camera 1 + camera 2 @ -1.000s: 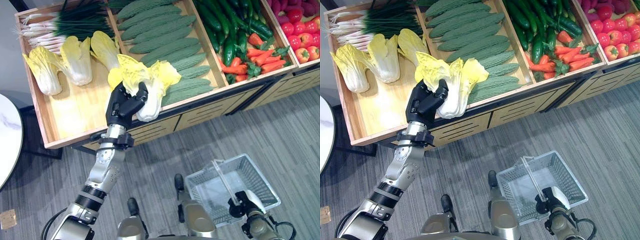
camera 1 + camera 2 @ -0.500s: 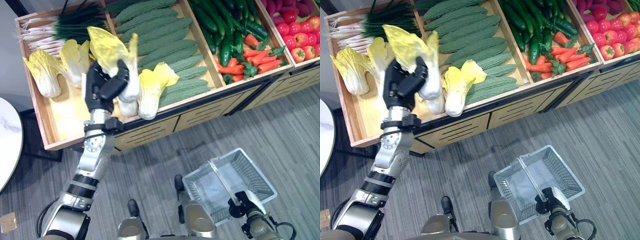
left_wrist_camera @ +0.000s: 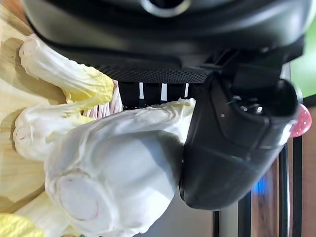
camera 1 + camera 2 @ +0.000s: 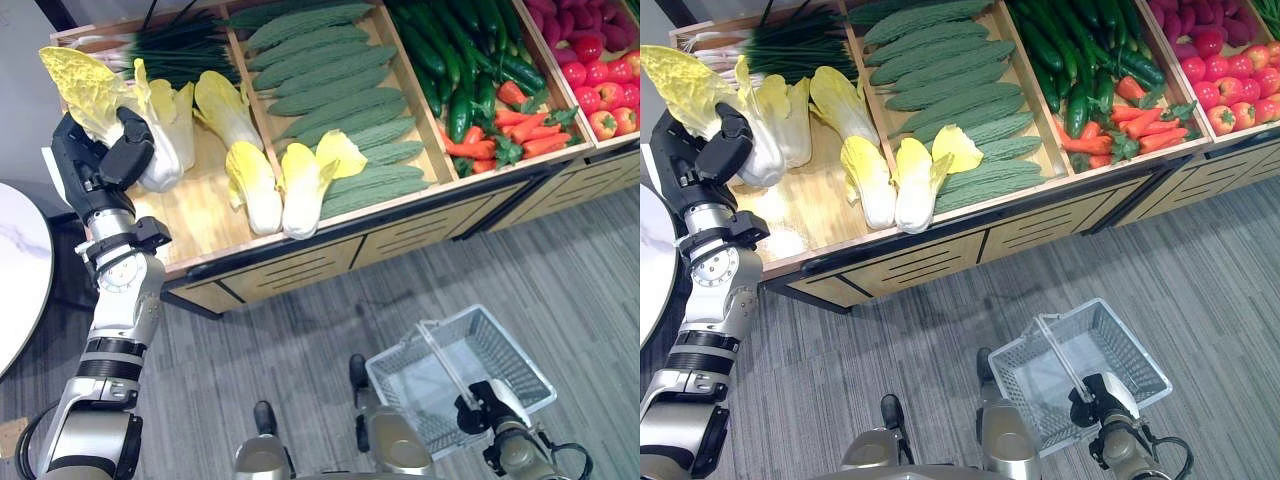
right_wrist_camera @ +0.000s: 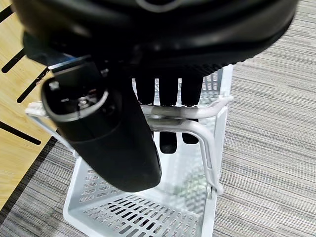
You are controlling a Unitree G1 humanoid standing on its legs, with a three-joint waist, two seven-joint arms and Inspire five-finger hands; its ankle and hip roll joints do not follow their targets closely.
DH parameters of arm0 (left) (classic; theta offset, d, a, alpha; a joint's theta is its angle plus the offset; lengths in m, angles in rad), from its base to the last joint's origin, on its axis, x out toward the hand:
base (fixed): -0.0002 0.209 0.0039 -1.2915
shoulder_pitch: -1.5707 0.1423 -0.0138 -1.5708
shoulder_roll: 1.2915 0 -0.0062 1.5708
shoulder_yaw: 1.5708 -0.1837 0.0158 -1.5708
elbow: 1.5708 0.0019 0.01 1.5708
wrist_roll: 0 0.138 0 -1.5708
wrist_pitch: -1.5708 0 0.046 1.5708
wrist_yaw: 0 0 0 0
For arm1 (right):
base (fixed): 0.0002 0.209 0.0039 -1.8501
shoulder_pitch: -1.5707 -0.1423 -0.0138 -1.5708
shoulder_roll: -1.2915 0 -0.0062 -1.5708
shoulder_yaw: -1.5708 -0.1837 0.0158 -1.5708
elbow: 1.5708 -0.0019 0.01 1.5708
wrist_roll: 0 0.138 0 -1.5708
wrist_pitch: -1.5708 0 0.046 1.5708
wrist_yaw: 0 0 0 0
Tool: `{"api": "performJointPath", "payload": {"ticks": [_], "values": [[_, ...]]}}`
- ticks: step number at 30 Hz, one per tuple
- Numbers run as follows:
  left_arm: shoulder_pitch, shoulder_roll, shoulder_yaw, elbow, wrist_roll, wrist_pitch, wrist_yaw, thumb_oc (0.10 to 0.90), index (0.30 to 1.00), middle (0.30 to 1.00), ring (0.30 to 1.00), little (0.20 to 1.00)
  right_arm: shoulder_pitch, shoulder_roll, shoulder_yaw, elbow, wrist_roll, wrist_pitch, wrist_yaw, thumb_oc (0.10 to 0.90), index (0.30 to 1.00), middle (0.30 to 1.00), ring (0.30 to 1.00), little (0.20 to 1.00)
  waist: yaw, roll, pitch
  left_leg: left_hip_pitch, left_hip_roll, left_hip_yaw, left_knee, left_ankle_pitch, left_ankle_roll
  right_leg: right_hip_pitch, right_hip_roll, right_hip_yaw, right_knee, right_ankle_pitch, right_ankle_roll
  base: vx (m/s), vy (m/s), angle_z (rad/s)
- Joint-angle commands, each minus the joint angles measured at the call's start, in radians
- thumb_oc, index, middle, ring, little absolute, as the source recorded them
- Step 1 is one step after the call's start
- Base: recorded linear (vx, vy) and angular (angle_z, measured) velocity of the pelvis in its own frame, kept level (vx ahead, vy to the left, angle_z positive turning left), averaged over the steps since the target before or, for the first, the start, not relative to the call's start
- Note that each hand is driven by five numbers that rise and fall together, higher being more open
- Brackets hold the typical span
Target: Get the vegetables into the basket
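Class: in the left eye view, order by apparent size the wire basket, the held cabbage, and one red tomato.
1. wire basket
2. held cabbage, in the left hand, raised nearer the camera, so somewhat unsure
3. red tomato

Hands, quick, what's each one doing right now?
Left hand: shut on a cabbage, lifted off the shelf.
Right hand: shut on the basket handle.

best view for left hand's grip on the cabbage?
Left wrist view: the left hand shows close up, thumb pressed against the cabbage and fingers behind it. The eye views show the same hold small, at the crate's left end, fingers partly hidden.
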Motion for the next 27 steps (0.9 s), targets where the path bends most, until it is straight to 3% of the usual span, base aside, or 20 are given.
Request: {"api": "performJointPath", "payload": {"ticks": [1,6,9,13,27], "values": [[-0.109,0.035,-0.044,-0.117,-0.007,-0.144,-0.076,0.400,0.300,0.300,0.300,0.300,0.026,-0.051,0.016,0.006,0.037,-0.025,-0.032,0.400,0.300,0.300,0.300,0.300,-0.004,-0.016,-0.066,-0.027,0.005,-0.044,0.001,-0.009,-0.027,0.038,-0.102,-0.019,0.075,-0.170,0.099,0.00,0.004,0.05],[-0.029,-0.037,-0.069,-0.262,-0.098,-0.137,-0.173,0.400,0.300,0.300,0.300,0.300,0.048,-0.041,-0.001,0.005,0.038,-0.012,-0.026,0.400,0.300,0.300,0.300,0.300,-0.001,-0.008,-0.070,-0.018,-0.002,-0.047,0.001,-0.014,-0.023,0.050,-0.108,-0.021,0.074,-0.172,0.098,0.00,0.006,0.03],[0.023,-0.124,-0.118,-0.415,-0.200,-0.127,-0.258,0.400,0.300,0.300,0.300,0.300,0.070,-0.026,-0.017,0.011,0.036,0.000,-0.023,0.400,0.300,0.300,0.300,0.300,-0.003,-0.006,-0.072,-0.013,-0.006,-0.045,0.001,-0.018,-0.020,0.056,-0.111,-0.020,0.065,-0.170,0.098,-0.01,-0.005,0.05],[0.042,-0.174,-0.188,-0.491,-0.276,-0.103,-0.319,0.400,0.300,0.300,0.300,0.300,0.080,-0.014,-0.027,0.022,0.041,0.011,-0.017,0.400,0.300,0.300,0.300,0.300,-0.008,-0.001,-0.072,-0.008,-0.010,-0.042,0.001,-0.020,-0.016,0.061,-0.113,-0.017,0.059,-0.169,0.097,0.00,-0.003,0.02],[0.092,-0.205,-0.312,-0.558,-0.418,-0.026,-0.475,0.400,0.300,0.300,0.300,0.300,0.122,0.003,-0.064,0.040,0.053,0.018,-0.009,0.400,0.300,0.300,0.300,0.300,-0.022,0.006,-0.070,0.009,-0.016,-0.018,0.001,-0.025,-0.010,0.055,-0.107,0.009,0.062,-0.175,0.099,0.01,-0.008,-0.06]]}}
